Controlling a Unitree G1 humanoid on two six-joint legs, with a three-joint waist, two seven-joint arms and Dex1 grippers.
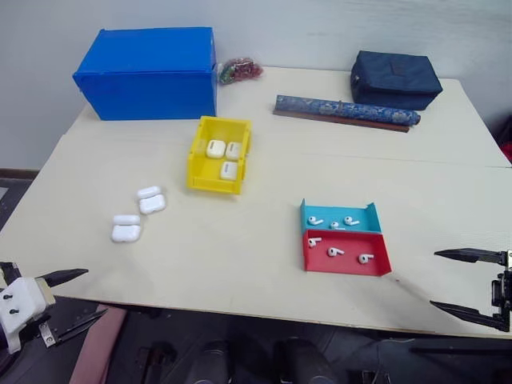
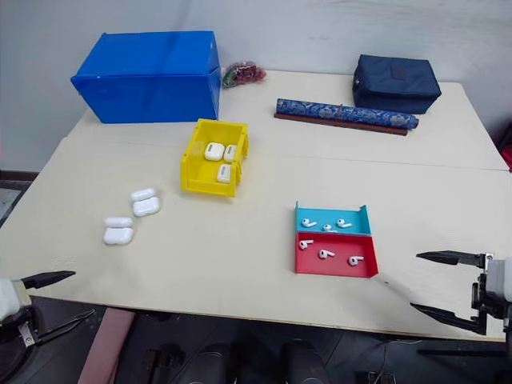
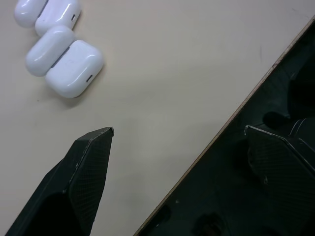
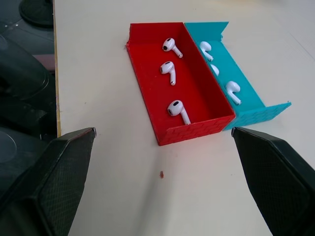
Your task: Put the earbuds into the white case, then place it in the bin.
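Three earbuds point(image 4: 170, 72) lie in a shallow red tray point(image 1: 346, 269), and three more earbuds point(image 1: 333, 223) lie in the teal tray point(image 1: 368, 216) touching it. Two white cases point(image 1: 151, 200) point(image 1: 126, 229) lie with lids open on the left of the table; the nearer white case point(image 3: 66, 64) is just beyond my left fingers. The yellow bin point(image 1: 202, 150) behind them holds three closed white cases. My left gripper point(image 1: 92, 292) hangs open and empty at the table's near left edge. My right gripper point(image 1: 434, 278) is open and empty at the near right edge, facing the red tray.
A large blue box point(image 1: 150, 72) stands at the back left with a small bag of coloured bits point(image 1: 240, 70) beside it. A long patterned blue roll point(image 1: 346, 110) and a dark navy pouch point(image 1: 395, 78) lie at the back right.
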